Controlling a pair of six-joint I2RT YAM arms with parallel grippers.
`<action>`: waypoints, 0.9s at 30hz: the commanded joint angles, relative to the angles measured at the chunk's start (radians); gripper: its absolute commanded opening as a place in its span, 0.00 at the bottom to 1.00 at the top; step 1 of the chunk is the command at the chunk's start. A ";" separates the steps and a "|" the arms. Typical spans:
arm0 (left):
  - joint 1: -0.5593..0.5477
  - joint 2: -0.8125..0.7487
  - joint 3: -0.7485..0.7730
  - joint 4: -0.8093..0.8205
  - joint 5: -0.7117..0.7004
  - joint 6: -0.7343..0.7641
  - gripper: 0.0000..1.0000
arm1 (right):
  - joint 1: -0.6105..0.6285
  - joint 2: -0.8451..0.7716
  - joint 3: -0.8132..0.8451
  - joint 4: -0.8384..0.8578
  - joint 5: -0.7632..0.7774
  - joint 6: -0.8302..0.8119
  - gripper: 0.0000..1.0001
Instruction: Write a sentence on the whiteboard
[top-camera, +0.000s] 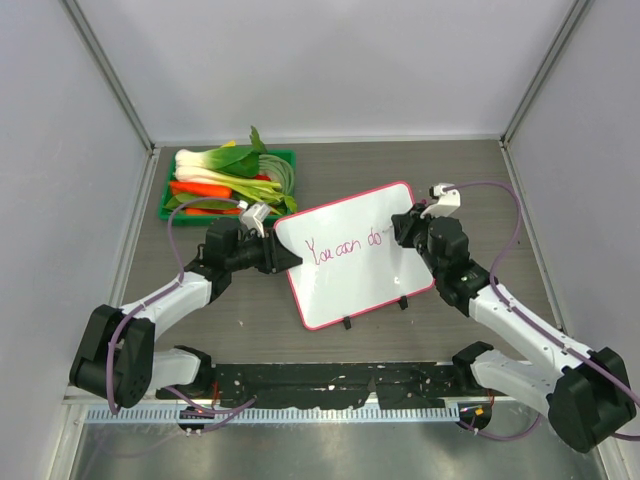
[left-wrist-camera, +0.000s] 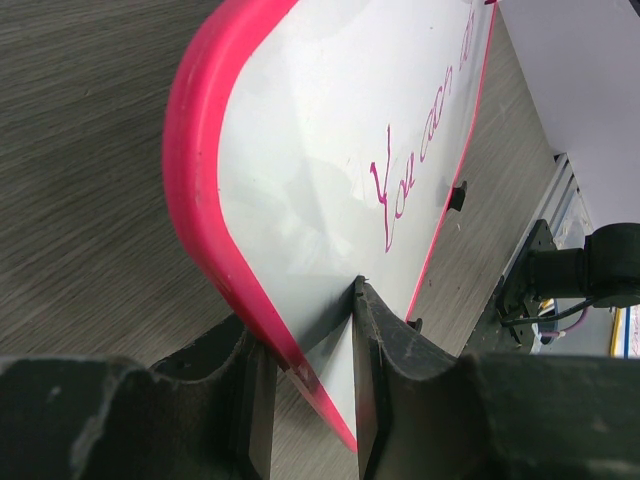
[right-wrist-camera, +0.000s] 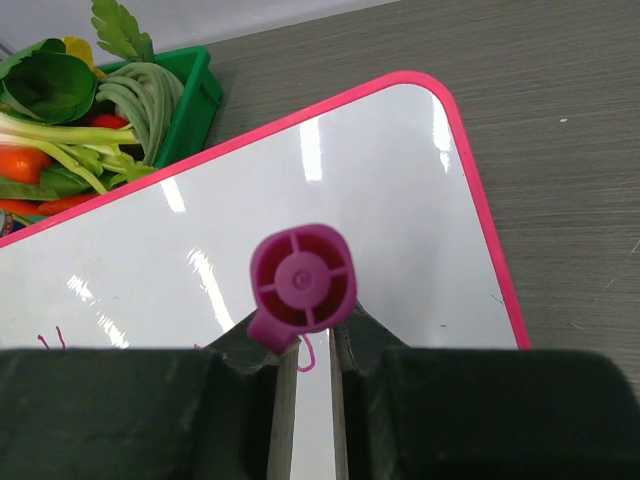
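The whiteboard (top-camera: 350, 285), white with a pink frame, lies tilted in the middle of the table. Pink cursive on it, the sentence (top-camera: 345, 247), reads "You can do". My left gripper (top-camera: 285, 258) is shut on the board's left edge; in the left wrist view its jaws (left-wrist-camera: 310, 340) pinch the pink frame (left-wrist-camera: 200, 190). My right gripper (top-camera: 400, 232) is over the board's upper right part, just past the last word. It is shut on a pink-purple marker (right-wrist-camera: 303, 278), seen end-on above the board (right-wrist-camera: 380, 170). The marker's tip is hidden.
A green tray (top-camera: 166, 200) full of vegetables (top-camera: 225, 180) stands at the back left, close behind the left gripper and the board's top left corner. Grey walls close in the table on three sides. Two small black feet (top-camera: 347, 323) stick out from the board's near edge.
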 joint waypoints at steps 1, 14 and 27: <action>0.010 0.036 -0.031 -0.059 -0.224 0.185 0.00 | -0.001 0.010 0.001 0.051 0.017 -0.011 0.01; 0.012 0.036 -0.031 -0.059 -0.224 0.185 0.00 | -0.003 0.024 0.017 0.012 0.083 -0.015 0.01; 0.012 0.036 -0.031 -0.059 -0.224 0.185 0.00 | -0.003 0.000 0.024 0.005 0.109 -0.008 0.01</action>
